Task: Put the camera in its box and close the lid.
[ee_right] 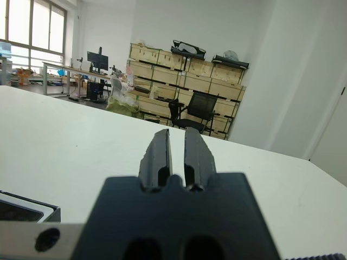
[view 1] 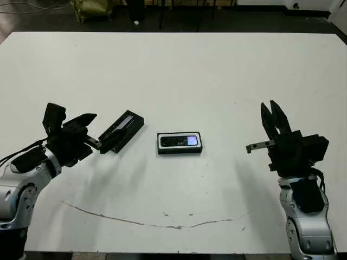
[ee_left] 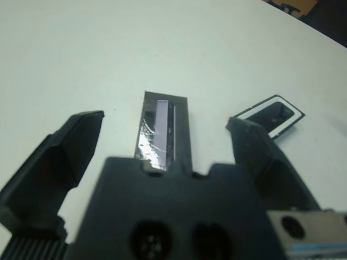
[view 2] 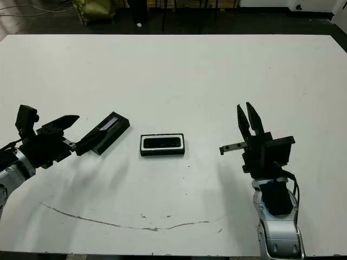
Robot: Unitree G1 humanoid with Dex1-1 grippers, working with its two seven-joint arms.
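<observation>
Reaching toward the lid [view 1: 122,131], the left gripper [view 1: 81,130] sits with its jaws spread wide, one finger [ee_left: 59,157] on each side of the lid's near end but not pressing on it as far as I can see. The lid lies flat on the white bench [view 1: 179,76], silvery stripe up, angled away from the box [view 1: 179,143] just beside it. The camera [view 1: 180,142] already rests inside the box's white lining, its dark face catching a reflection. So the packing looks done and the lid step is under way. Next I'd expect the jaws to clamp the lid's long sides, lift it, turn it to match the box and lower it squarely. The right gripper [view 1: 273,120] hangs well off to the side, clenched on nothing.
</observation>
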